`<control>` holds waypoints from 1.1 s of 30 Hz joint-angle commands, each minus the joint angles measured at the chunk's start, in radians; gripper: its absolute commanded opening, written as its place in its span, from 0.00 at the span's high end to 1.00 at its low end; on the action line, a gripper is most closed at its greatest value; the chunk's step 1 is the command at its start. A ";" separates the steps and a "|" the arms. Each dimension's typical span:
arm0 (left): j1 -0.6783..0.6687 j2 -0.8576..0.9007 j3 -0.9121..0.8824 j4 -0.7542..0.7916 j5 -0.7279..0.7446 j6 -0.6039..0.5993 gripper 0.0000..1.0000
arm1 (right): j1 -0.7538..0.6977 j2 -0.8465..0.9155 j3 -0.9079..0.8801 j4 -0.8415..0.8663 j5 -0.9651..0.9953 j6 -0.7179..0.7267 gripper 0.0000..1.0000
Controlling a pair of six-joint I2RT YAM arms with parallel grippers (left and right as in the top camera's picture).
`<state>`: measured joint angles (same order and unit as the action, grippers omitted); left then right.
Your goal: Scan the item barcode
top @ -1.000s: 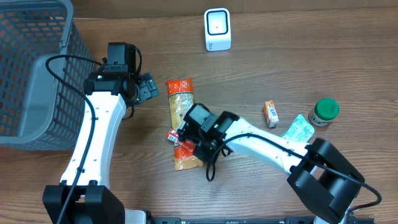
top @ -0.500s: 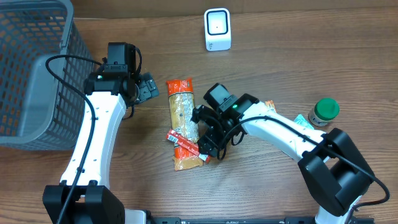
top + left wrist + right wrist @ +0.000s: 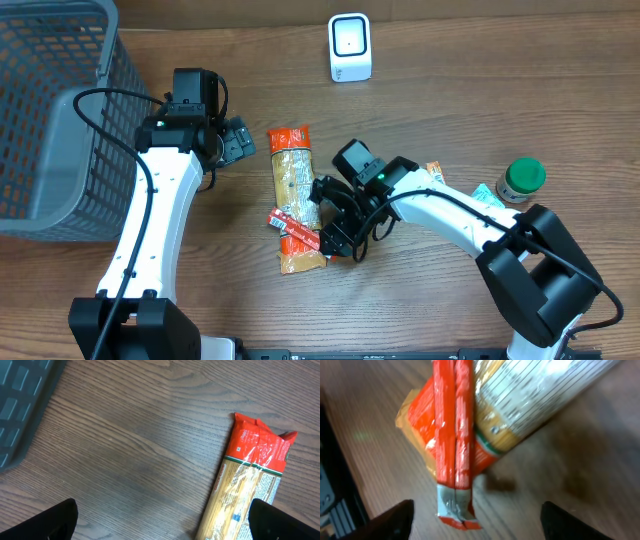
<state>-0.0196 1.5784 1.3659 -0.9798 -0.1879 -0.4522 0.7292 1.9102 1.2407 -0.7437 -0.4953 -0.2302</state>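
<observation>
Right arm first: it comes in from the lower right, elbow bent, with the forearm stretched leftward low over the surface (image 3: pixel 450 100) and the wrist tipped down. My right pincer (image 3: pixel 330 215) hangs just above the near end of the pasta packet (image 3: pixel 290 175). Its fingers are spread wide and they grip nothing.

From the right wrist camera, the red stick packet (image 3: pixel 454 435) runs up the middle of the view. It lies on top of the pasta packet's orange end, its silver crimped tip is closest to me, and both my fingertips (image 3: pixel 390 522) stand clear of it on either side.

From above, that stick lies slantwise across the pasta packet, which lies flat in the centre of the surface.

My left arm reaches up from the bottom left, nearly straight, with the wrist beside the grey basket (image 3: pixel 110 70). The left pincer (image 3: pixel 238 140) points right towards the pasta packet's red far end, gaping wide and empty, with bare wood beneath it.

The white scanner (image 3: pixel 350 47) stands at the far edge, well apart from both packets. A green-lidded jar (image 3: pixel 522 180) sits off to the right.
</observation>
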 commanded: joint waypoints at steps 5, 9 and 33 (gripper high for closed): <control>0.000 0.005 0.002 0.001 -0.010 0.011 0.00 | 0.006 -0.034 -0.016 0.009 -0.059 0.003 0.27; 0.000 0.005 0.002 0.001 -0.010 0.011 0.00 | 0.007 -0.034 -0.018 0.009 -0.114 0.008 0.31; 0.000 0.005 0.002 0.001 -0.010 0.011 0.00 | 0.024 -0.034 -0.051 0.040 -0.114 0.107 0.59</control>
<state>-0.0196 1.5784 1.3659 -0.9798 -0.1883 -0.4522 0.7486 1.9099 1.1946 -0.7048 -0.5957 -0.1287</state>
